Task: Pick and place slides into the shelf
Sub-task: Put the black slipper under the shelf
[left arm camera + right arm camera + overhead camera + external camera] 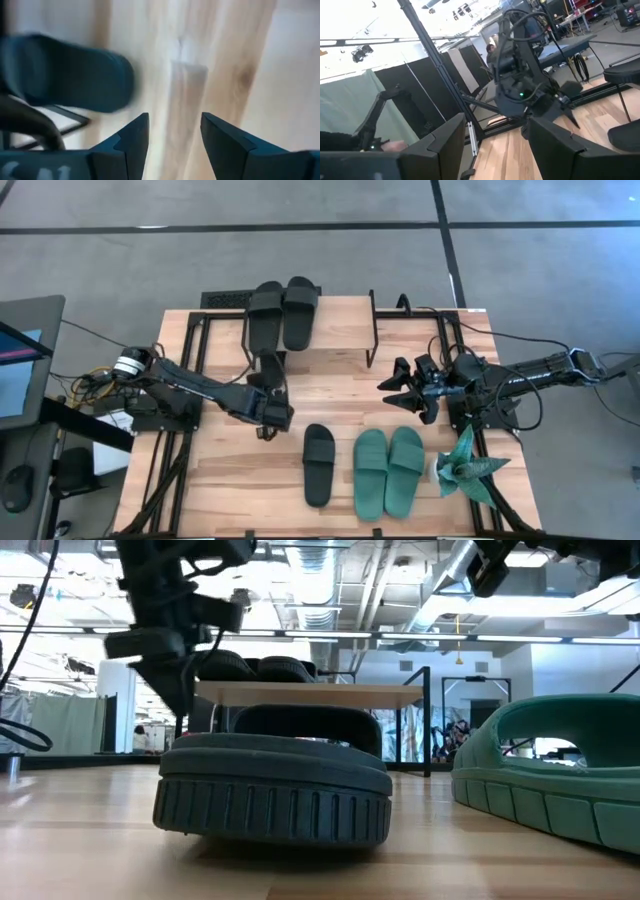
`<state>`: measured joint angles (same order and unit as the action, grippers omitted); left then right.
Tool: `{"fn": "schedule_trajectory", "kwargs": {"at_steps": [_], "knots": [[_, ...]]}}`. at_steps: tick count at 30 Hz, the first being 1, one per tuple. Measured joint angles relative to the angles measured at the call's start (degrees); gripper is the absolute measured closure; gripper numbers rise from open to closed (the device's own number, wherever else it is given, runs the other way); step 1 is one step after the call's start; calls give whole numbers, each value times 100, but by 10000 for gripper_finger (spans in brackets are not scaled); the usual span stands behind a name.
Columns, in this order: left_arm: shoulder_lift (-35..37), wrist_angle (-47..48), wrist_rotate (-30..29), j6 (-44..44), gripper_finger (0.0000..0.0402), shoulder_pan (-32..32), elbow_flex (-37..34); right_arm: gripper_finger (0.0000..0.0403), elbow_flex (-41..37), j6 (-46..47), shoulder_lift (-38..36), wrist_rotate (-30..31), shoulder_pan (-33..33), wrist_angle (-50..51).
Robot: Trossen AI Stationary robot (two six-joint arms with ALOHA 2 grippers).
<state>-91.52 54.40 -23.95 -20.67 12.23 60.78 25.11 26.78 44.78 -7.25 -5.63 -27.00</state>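
My slides are rubber, open at the toe, each with one wide strap. From overhead, two matte black slides lie side by side on the light plank of the shelf, in the upper middle of the frame, taking up its left half. A third black one lies just below the shelf's front edge on the wooden table, close beside my left gripper, which is left of centre. A fourth black slide lies alone in the lower middle, and the teal-green pair rests touching side by side just right of it. A spiky teal paper plant stands at the table's lower right.

My left jaws are spread with nothing between them; my left wrist camera shows bare pale wood in the gap between the two dark fingers and the rounded end of a black slide at the upper left of that frame. My right gripper hangs right of centre, its jaws also wide and empty; its wrist camera looks across at the other arm.

The table-level camera gives what the overhead hides: the ribbed sole edge of the lone black slide filling the middle of the frame, the thick wall of a teal slide at right, and the shelf top raised on thin black legs with the two black straps bulging above it.
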Motion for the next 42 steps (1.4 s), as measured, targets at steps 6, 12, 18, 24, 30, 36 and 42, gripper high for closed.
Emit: {"fn": "schedule_trajectory", "kwargs": {"at_steps": [6,12,18,24,30,36,42], "knots": [[63,-594,530,-81,292,-65,-566,202,0,0,-1,0,0,-2],[63,-1029,93,-83,353,-75,-853,202,0,18,-1,0,0,0],[61,-1637,-17,-11,391,-160,-1166,202,0,20,0,0,0,-2],[61,-2010,-360,-22,400,-284,-1286,202,-1,20,-1,0,2,-2],[56,-2286,-480,-22,401,-492,-1430,202,1,20,0,2,0,-2],[56,-2328,-672,102,401,-750,-1432,202,-1,20,-1,34,0,-2],[56,-2419,-612,349,401,-978,-1432,202,-1,22,-1,111,0,-2]]}}
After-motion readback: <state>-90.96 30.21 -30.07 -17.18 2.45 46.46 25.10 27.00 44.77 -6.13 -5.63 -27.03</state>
